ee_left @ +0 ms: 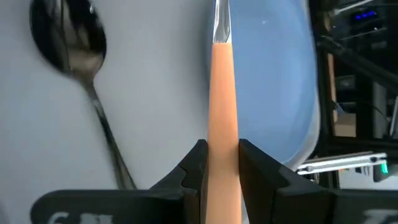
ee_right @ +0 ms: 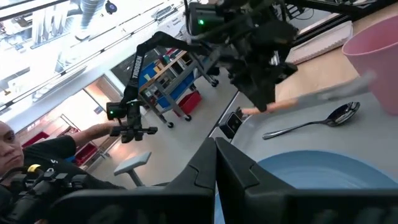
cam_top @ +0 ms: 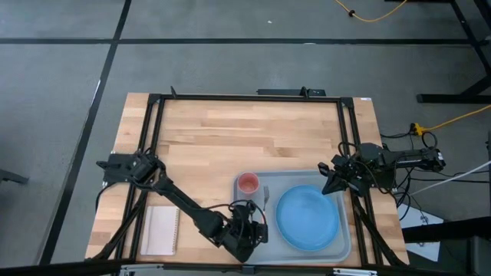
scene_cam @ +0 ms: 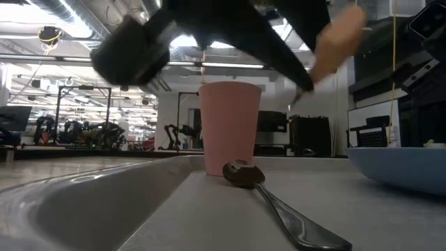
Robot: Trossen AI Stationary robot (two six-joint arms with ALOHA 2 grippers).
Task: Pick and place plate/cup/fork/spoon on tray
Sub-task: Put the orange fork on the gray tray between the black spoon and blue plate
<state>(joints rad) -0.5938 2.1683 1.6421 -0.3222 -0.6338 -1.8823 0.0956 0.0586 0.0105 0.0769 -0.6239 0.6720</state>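
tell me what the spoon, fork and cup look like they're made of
Spoon: shiny dark metal, judging by the mirror-like reflections on its bowl. Fork, held by the left gripper: glinting metal neck, matte orange handle, probably plastic. Cup: matte pink, likely plastic.

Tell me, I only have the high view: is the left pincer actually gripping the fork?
Observer: Yes. In the left wrist view the left pincer is closed on the fork by its orange handle.
Operator: Is the spoon on the tray yet?
Observer: Yes, the spoon lies flat on the tray, just in front of the cup.
Operator: And the right pincer?
Observer: The right pincer is shut and empty above the plate.
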